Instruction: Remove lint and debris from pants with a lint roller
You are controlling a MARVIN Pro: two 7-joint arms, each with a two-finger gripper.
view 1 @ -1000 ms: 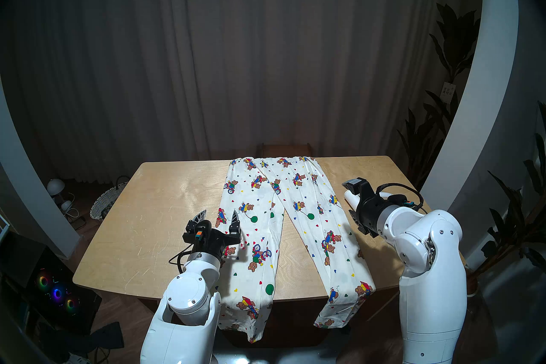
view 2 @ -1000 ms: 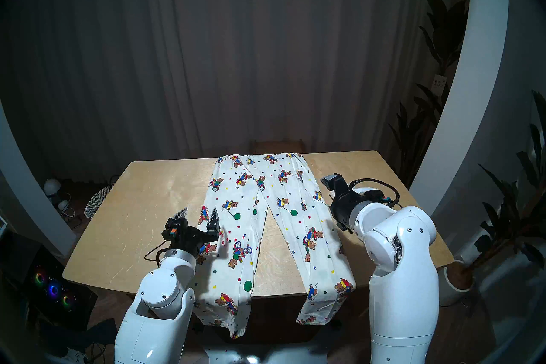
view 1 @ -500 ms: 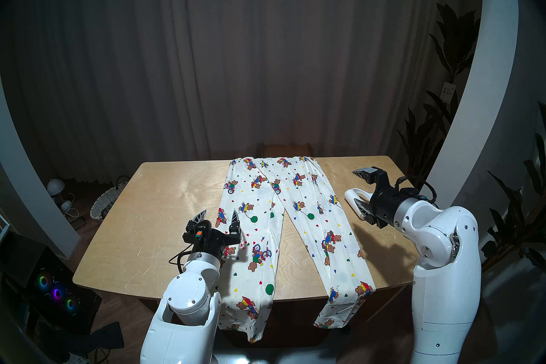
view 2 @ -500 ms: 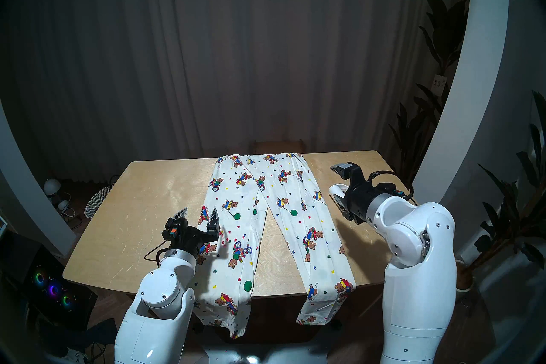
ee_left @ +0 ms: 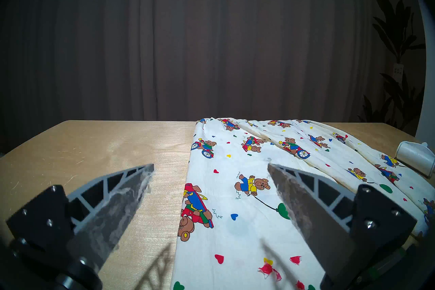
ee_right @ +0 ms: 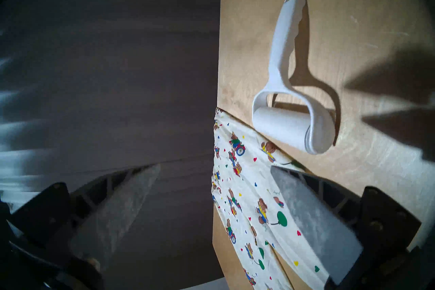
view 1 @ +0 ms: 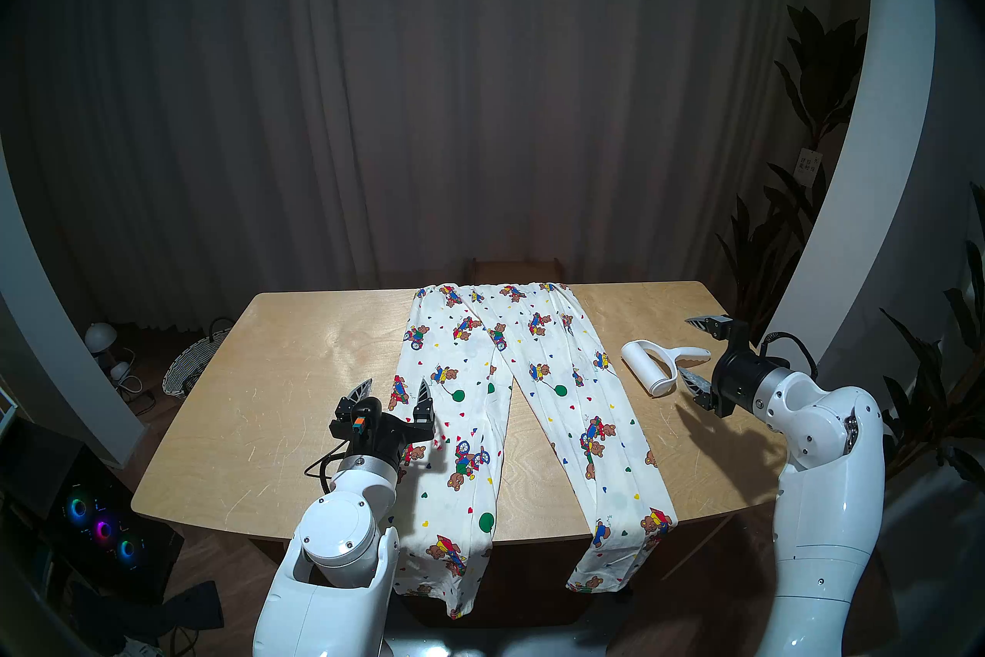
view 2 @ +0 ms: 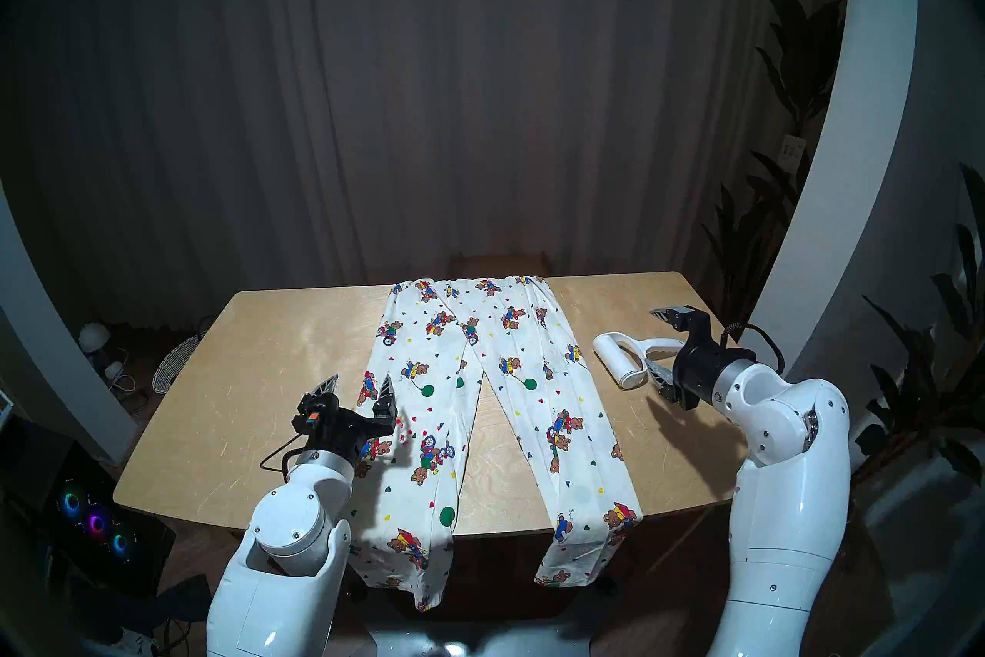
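Note:
The pants (view 1: pixel 469 373) (view 2: pixel 442 373) lie flat along the table, waistband at the far edge, both cuffs hanging over the near edge. Small red scraps (ee_left: pixel 267 269) lie on the left leg. The white lint roller (view 1: pixel 647 370) (view 2: pixel 618 362) (ee_right: pixel 282 127) rests on bare wood just right of the pants, with its handle pointing right. My right gripper (view 1: pixel 687 348) (view 2: pixel 651 337) (ee_right: pixel 214 167) hovers open at the handle's end, holding nothing. My left gripper (view 1: pixel 396 383) (view 2: pixel 361 377) (ee_left: pixel 210 165) is open above the left leg's outer edge.
The wooden table (view 1: pixel 266 400) has rounded corners. A chair back (view 1: pixel 514 269) stands behind its far edge. On the floor to the left are a woven basket (view 1: pixel 186 368) and a computer with lit fans (view 1: pixel 101 528). Tall plants (view 1: pixel 799 240) stand at the right.
My right arm has drawn back to the right, still open, uncovering the lint roller, which stayed on the table. The left arm and the pants have not moved.

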